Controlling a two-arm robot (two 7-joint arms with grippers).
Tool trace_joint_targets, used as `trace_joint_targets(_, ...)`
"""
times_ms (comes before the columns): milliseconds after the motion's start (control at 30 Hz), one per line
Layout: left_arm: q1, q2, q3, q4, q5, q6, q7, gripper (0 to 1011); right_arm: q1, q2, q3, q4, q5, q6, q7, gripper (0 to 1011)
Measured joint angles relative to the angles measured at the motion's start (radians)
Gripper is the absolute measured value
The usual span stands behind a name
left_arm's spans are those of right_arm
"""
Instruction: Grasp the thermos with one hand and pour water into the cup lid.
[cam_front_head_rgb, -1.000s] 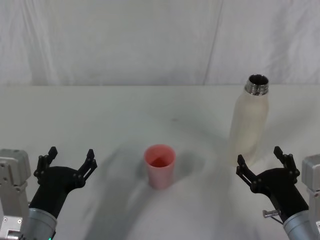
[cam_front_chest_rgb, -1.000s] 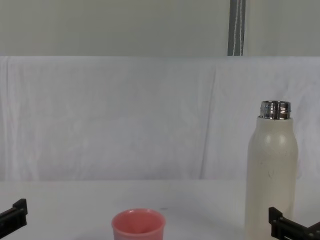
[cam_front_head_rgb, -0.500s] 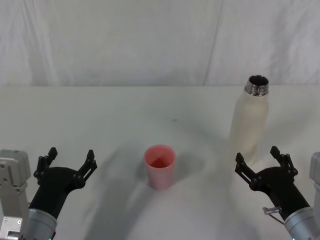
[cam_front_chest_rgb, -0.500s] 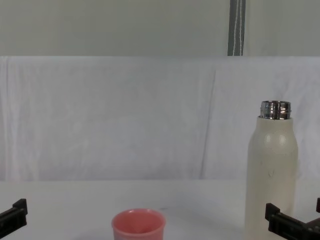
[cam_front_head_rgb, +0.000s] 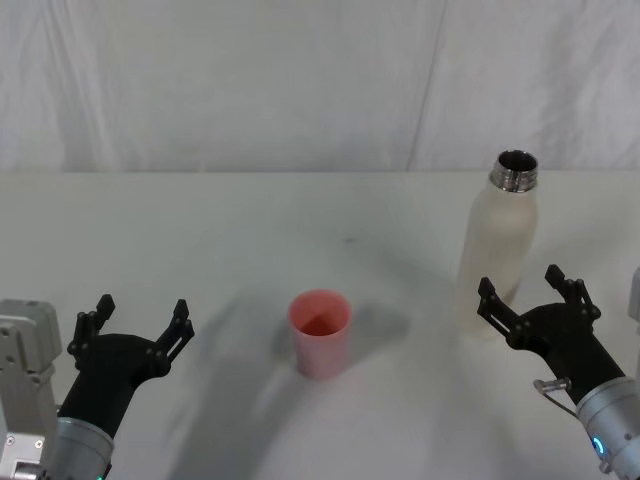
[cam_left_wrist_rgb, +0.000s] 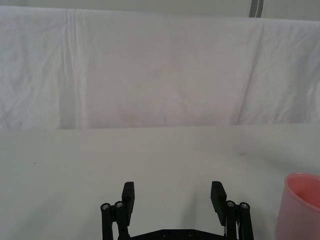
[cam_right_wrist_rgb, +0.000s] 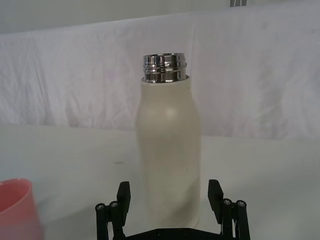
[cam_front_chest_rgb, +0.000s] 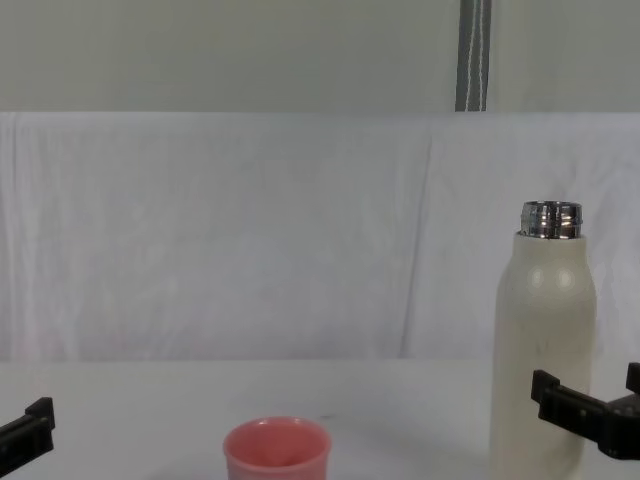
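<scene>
The thermos (cam_front_head_rgb: 498, 245) stands upright on the white worktop (cam_front_head_rgb: 250, 230), its cap off and the steel neck open, and I take it as my mark for everything else. My right claw (cam_front_head_rgb: 537, 297) sits just in front of its lower body, on my side of it, fingers spread wide; in the right wrist view the two fingers flank the base of the thermos without touching it, so I judge I am lined up for the grasp but not yet closed on anything. The cup lid (cam_front_head_rgb: 320, 332) stands upright well to the left of the thermos and a little nearer to me, its mouth up; I cannot tell whether there is any water in it. My left claw (cam_front_head_rgb: 133, 325) hangs low over the worktop, farther left of the thermos than the cup lid is, fingers spread and holding nothing, idle. So by my reckoning nothing of the task proper is done: the thermos is not gripped, not lifted, not tipped. Left to do is push forward until the body sits between my right fingers, squeeze, raise it, carry it over the cup lid and pour.
</scene>
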Motion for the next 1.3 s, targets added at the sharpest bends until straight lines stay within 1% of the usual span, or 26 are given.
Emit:
trace_joint_targets(367, 0.0, 0.0, 0.0, 0.0, 0.0, 0.0, 0.0, 1001, 0.058, 0.002, -0.003, 0.045, 0.01, 0.016, 0.016, 1001)
trace_joint_targets(667, 0.0, 0.0, 0.0, 0.0, 0.0, 0.0, 0.0, 1001, 0.09, 0.001, -0.012, 0.08, 0.015, 0.021, 0.022, 1001)
trace_joint_targets(1300, 0.0, 0.0, 0.0, 0.0, 0.0, 0.0, 0.0, 1001, 0.178, -0.02, -0.037, 0.21, 0.017, 0.008, 0.03, 1001)
